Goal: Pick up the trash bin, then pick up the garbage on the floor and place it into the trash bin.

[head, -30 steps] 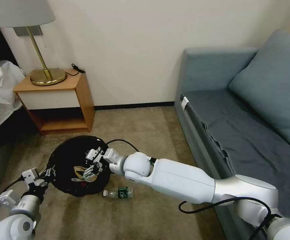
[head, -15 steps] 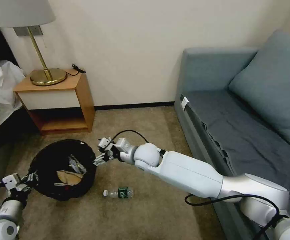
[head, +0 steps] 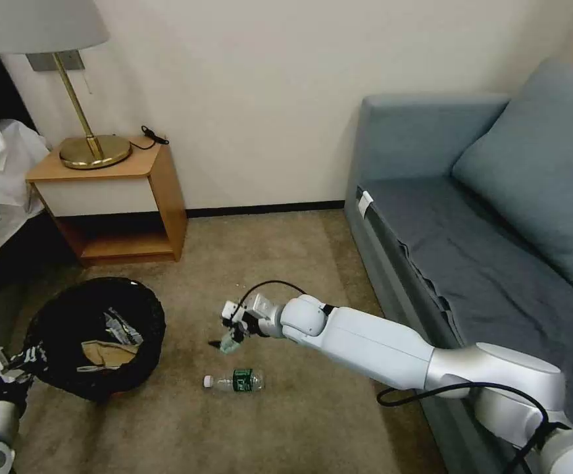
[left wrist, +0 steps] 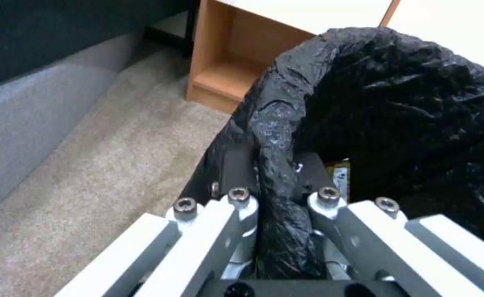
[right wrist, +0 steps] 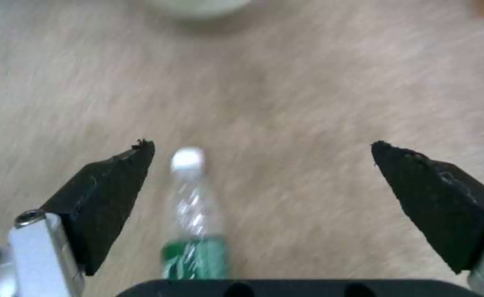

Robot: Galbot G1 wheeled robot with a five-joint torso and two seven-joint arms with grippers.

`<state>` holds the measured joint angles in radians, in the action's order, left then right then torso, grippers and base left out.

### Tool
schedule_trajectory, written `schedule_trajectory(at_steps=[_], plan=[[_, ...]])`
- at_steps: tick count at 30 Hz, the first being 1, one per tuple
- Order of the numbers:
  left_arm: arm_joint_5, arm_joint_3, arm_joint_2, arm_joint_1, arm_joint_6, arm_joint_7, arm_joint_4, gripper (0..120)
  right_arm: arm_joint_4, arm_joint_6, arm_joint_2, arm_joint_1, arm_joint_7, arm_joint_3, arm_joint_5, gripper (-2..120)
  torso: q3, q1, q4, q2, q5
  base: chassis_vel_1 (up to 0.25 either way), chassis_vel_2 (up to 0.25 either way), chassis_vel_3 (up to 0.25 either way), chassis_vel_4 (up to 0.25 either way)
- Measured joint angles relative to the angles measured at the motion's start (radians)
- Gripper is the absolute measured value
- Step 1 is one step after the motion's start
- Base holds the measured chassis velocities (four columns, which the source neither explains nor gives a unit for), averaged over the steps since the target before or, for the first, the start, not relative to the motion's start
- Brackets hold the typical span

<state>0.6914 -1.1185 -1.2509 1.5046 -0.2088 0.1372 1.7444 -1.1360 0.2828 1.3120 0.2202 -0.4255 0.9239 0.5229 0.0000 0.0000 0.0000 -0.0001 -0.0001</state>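
Round low trash bin with crinkly black plastic liner (head: 95,336): rim clamped in left pincer (left wrist: 275,194), wrappers and tan cardboard inside. Clear green-labelled bottle (head: 235,380): lying on carpet, not yet collected. Right pincer (head: 228,341): spread wide, empty, just above bottle.

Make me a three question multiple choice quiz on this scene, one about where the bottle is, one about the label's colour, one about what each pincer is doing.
1. Where is the bottle?
A. in the trash bin
B. lying on the carpet
C. on the sofa

2. What colour is its label?
A. green
B. red
C. blue

3. How are the pincers?
A. both open
B. left clamped on the trash bin's rim, right open
C. right holds the bottle

Key: 1 B, it lies beside the trash bin. 2 A, green band. 3 B, left pincer pinches the bag-lined rim; right pincer spread above the bottle.
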Motion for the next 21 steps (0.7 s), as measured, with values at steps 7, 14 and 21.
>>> schedule_trajectory(at_steps=[7, 14, 21], plan=[[-0.002, 0.003, 0.005, -0.007, 0.001, 0.008, -0.009, 5, 0.163, -0.022, 0.073, -0.03, -0.121, 0.084, -0.06, 100, 0.0, 0.0, 0.0, 0.0, -0.0001, 0.0, 0.0, 0.0, 0.0], [0.002, -0.007, 0.01, -0.003, 0.002, 0.014, -0.013, 5, 0.268, -0.04, 0.125, -0.03, -0.162, 0.119, -0.073, 100, 0.0, 0.0, 0.0001, 0.0, 0.0, 0.0, 0.0, 0.0, 0.0], [0.003, -0.007, 0.007, -0.007, 0.004, 0.015, -0.024, 5, 0.293, -0.043, 0.136, -0.021, -0.171, 0.129, -0.075, 100, 0.0, 0.0, 0.0, 0.0, 0.0, 0.0, 0.0, 0.0, 0.0]])
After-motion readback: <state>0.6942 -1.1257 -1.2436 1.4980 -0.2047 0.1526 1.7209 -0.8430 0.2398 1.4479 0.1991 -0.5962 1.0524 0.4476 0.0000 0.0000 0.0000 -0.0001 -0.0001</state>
